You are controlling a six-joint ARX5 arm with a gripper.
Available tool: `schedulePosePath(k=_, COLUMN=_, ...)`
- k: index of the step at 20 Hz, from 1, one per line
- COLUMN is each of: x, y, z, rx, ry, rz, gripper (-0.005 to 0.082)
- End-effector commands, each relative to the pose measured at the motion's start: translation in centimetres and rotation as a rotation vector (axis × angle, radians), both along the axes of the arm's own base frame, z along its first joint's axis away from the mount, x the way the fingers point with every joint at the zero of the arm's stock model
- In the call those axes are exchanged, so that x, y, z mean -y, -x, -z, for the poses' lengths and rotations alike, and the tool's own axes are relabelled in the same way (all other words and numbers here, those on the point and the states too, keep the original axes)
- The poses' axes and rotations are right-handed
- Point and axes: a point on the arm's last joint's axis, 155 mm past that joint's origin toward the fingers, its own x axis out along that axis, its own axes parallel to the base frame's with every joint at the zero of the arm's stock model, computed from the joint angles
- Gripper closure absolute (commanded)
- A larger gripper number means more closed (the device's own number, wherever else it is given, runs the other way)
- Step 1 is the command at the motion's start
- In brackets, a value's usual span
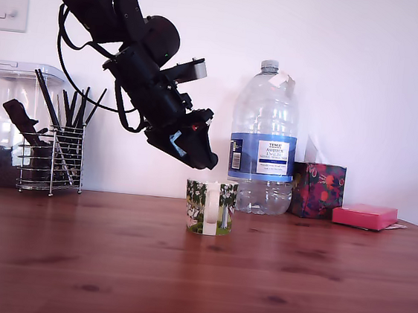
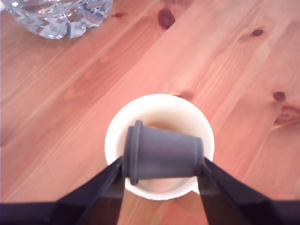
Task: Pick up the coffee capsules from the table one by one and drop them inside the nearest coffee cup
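Gripper [image 2: 162, 165] clamps the dark capsule [image 2: 161, 152] sideways, at 12 o'clock above the cup [image 2: 159, 97] in the exterior view. You look roughly centred, so hold height and open gently for a straight drop.

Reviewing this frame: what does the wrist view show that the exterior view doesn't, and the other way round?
Wrist view only: a dark capsule clamped sideways in the hand, over the mug's open mouth. Exterior view only: the arm, the mug's tree print and white handle, a wire utensil rack, a patterned tissue box, a pink box. Both: hand, mug, water bottle, wooden table.
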Motion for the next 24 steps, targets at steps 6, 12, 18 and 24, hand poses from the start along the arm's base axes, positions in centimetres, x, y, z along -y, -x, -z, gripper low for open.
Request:
schedulePosePath(k=6, x=0.1, y=-0.1, z=1.9, rx=-0.022, ry=-0.021, rz=-0.004, gripper=-0.0021)
schedulePosePath(k=12, x=0.3, y=0.1, z=0.9, rx=-0.007, ry=-0.017, rz=-0.002, gripper=0.0076)
schedulePosePath(k=18, x=0.2, y=0.6, z=-2.2, rx=0.024, ry=0.006, rz=-0.012, gripper=0.0796)
schedulePosePath(k=24, x=-1.5, y=1.5, z=-7.6, rx=0.133, ry=0.103, rz=-0.064, gripper=0.0786)
